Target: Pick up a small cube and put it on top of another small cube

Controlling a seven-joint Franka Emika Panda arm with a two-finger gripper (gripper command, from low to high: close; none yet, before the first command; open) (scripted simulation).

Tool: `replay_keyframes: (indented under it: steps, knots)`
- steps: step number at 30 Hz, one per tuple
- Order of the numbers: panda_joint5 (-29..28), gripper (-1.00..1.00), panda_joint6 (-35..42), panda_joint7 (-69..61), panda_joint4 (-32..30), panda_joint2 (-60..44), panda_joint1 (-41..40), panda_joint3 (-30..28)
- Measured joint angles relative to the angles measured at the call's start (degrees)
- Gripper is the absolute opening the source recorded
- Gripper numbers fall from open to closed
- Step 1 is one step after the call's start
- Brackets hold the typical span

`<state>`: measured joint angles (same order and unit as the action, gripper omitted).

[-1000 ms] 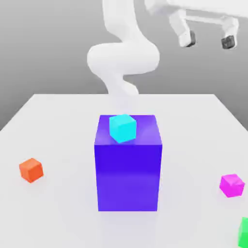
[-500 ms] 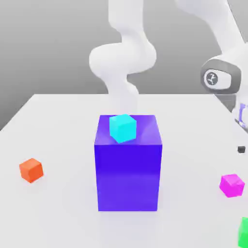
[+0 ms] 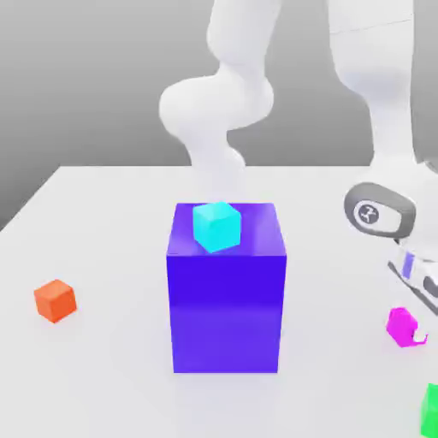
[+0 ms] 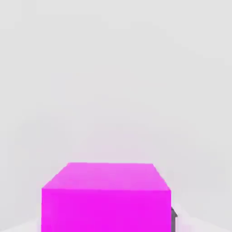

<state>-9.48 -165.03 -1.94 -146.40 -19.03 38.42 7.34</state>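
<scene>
Clamping its jaws onto the small bright magenta cube near the white table's right edge, the gripper readies it for lifting and stacking

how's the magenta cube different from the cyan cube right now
The magenta cube sits low on the white table at the exterior view's right, while the cyan cube rests up on the big blue block. The gripper is down at the magenta cube; nothing is near the cyan one. Both are small cubes of similar size.
</scene>
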Motion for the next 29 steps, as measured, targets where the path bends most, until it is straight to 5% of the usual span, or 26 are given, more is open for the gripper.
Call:
replay_keyframes:
  steps: [4,14,18,19,29]
  knots:
    - [3.84,-1.0,6.16,-2.97,-0.75,6.97,-1.89,2.22]
    - [6.89,-1.0,20.24,-8.37,18.92,1.51,-8.82,-2.18]
    - [6.58,-1.0,17.56,-8.7,22.39,-4.6,-9.57,-3.31]
    - [6.39,1.0,15.97,-8.58,22.6,-6.41,-9.45,-3.53]
    - [6.95,1.0,20.27,-8.98,22.42,-1.81,-9.71,-3.23]
